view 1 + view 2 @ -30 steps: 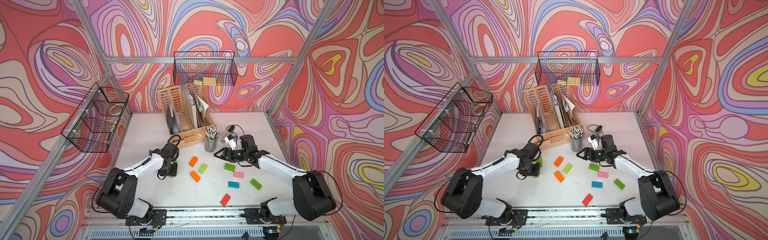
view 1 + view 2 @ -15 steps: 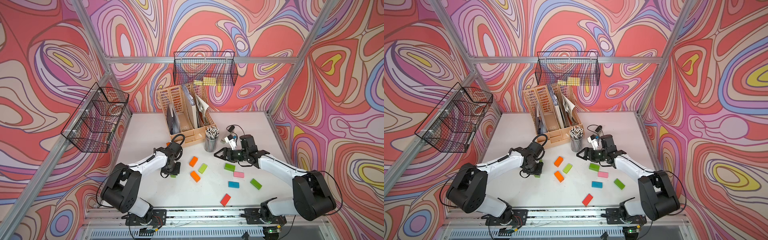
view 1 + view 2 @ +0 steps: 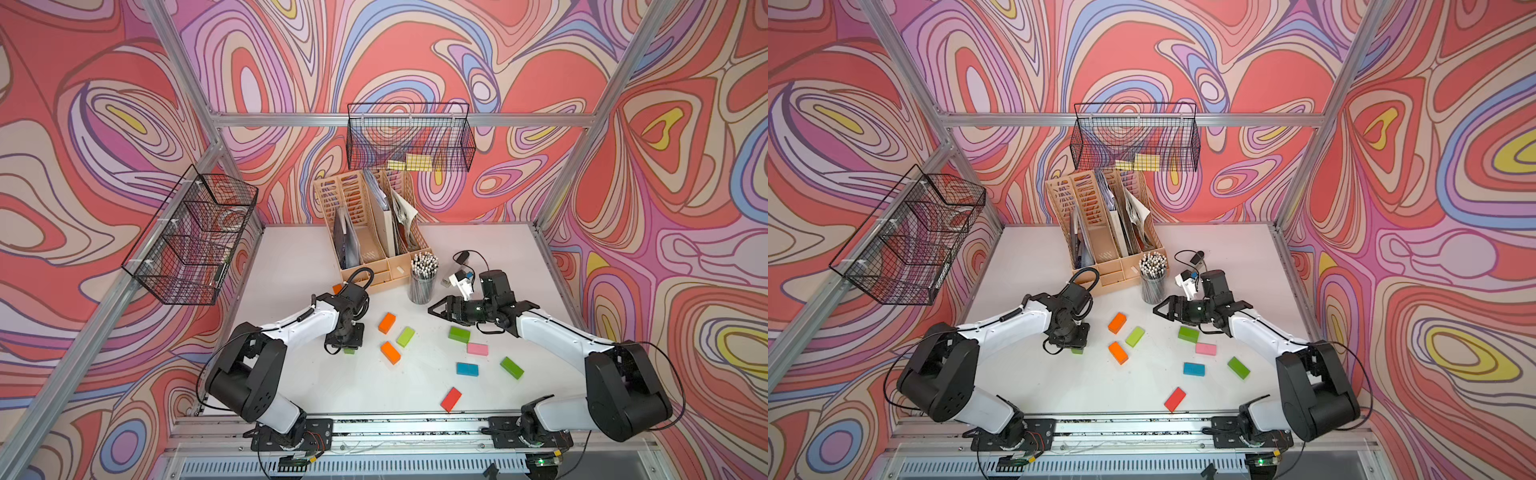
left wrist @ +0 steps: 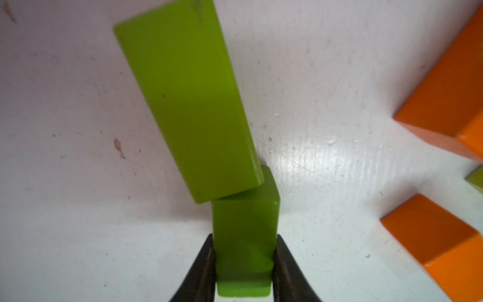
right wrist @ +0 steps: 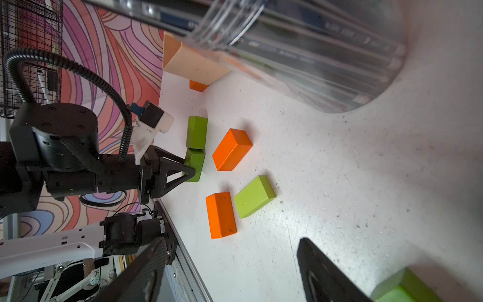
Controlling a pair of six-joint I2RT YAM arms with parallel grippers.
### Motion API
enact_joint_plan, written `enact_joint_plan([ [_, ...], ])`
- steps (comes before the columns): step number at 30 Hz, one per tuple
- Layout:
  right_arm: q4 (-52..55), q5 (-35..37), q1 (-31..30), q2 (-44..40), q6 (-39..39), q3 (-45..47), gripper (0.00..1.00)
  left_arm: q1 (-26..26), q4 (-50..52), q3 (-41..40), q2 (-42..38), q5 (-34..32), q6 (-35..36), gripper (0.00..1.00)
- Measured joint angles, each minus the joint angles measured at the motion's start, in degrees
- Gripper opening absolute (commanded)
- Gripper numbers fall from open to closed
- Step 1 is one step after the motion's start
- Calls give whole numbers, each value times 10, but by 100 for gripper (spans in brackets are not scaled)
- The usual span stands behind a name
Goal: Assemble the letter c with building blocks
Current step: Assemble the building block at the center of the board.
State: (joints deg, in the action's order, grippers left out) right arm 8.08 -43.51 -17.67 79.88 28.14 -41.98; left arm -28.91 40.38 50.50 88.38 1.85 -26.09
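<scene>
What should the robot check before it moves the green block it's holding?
1. Left gripper shut on held green block: ok.
2. Held block free of second green block: not ok, they look touching.
3. Right gripper open, empty: ok.
4. Loose blocks forming a C: not ok, scattered.
5. Table room for the C: ok.

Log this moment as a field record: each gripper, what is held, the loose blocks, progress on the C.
left gripper: shut on green block, down at the table
neighbour: second green block touches the held one's end, at an angle
right gripper: open, empty, beside pencil cup
lying apart: orange blocks, pink block, blue block, red block
C progress: only the two green blocks meet
</scene>
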Motion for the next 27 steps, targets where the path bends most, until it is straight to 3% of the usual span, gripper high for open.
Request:
enact_joint_plan([
  [27,0,0,0,-7,0,4,83,0,4,-5,-14,-14,-9,23],
])
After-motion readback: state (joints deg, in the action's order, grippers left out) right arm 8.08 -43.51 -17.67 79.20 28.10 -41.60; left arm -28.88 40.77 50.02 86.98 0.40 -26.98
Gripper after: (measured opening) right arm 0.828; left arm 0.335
